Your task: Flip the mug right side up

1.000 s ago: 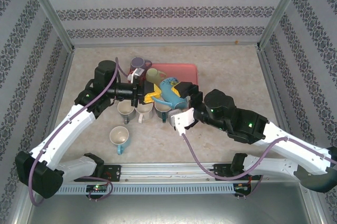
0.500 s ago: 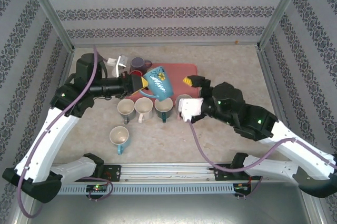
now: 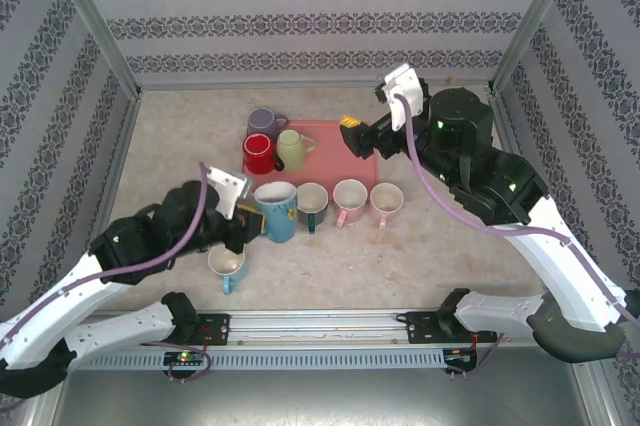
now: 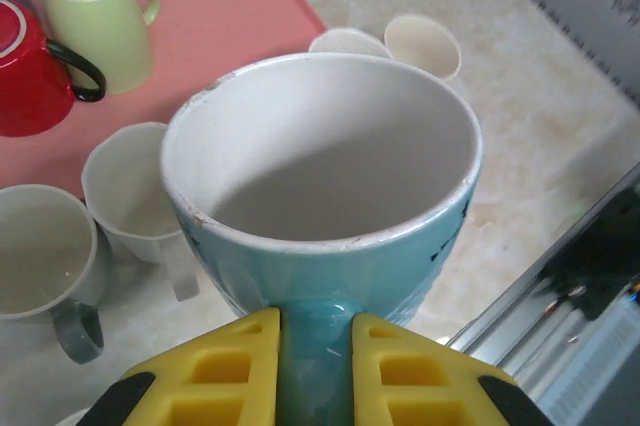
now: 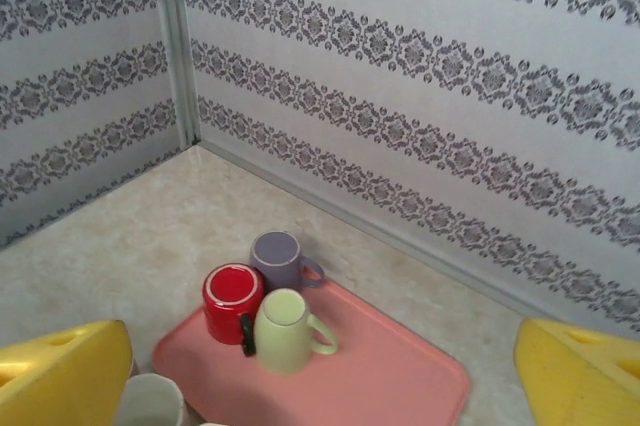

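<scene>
1. The blue mug (image 3: 276,208) is right side up now, with its open mouth at the top. Half a second ago it was tipped over in the air, at the near edge of the pink tray (image 3: 330,141).
2. The mug has moved too. It is now closer to the arm bases, at the left end of the row of white mugs (image 3: 349,198). I cannot tell if its bottom touches the table (image 3: 180,136).
3. The left gripper (image 4: 316,366) is pinching the mug. Its two yellow fingers squeeze a blue part on the near side of the mug. The left wrist view looks down into the mug's white inside.
4. The left arm has moved as well. It was stretched out toward the back, and now it is pulled in and low.
5. The right gripper (image 3: 354,136) was lower, above the near part of the tray, half a second ago. Now it is up high over the right part of the tray, well apart from the blue mug. Its yellow fingers are spread wide, with nothing between them.
6. The red mug (image 3: 258,153) and the green mug (image 3: 291,149) sit side by side at the left of the tray, just as before. The purple mug (image 3: 262,124) is just behind them, in the same spot too.
</scene>
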Robot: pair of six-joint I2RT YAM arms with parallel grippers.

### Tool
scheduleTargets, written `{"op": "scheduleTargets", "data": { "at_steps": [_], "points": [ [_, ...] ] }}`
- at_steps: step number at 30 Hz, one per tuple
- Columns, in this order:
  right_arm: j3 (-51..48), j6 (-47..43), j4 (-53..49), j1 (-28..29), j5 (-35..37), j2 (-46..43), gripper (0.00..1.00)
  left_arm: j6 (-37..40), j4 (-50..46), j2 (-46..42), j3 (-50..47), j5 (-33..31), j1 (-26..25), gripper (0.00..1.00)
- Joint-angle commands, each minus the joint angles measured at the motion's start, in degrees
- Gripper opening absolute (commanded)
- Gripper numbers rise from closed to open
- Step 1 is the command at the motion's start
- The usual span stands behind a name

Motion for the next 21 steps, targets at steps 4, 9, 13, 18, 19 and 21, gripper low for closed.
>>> {"op": "scheduleTargets", "data": {
  "at_steps": [4,9,13,18,19,21],
  "points": [
    [1.0,7.2,-0.3,-0.7,-3.0,0.9,0.98,3.6,10.6,2.1,-5.6,-21.8,-15.6,0.00],
    [-0.5,9.9,-1.0,-0.8,-2.8,1.0,0.98,-1.2,14.9,1.2,-12.7,-23.3,-17.4,0.00],
    [-2.9,12.5,-1.0,-0.7,-1.8,0.5,0.98,-4.2,16.1,3.0,-16.1,-22.0,-17.6,0.00],
    [-4.8,13.8,-1.2,-0.8,-1.8,0.2,0.98,-7.1,18.3,2.8,-19.9,-18.2,-17.7,0.00],
    [-5.2,14.0,-1.0,-0.8,-2.1,0.2,0.98,-7.7,18.2,2.7,-20.5,-17.8,-17.7,0.00],
    [-6.0,14.2,-0.6,-0.7,-2.8,0.1,0.98,-8.6,17.6,2.1,-21.9,-17.8,-17.8,0.00]
  ]
}}
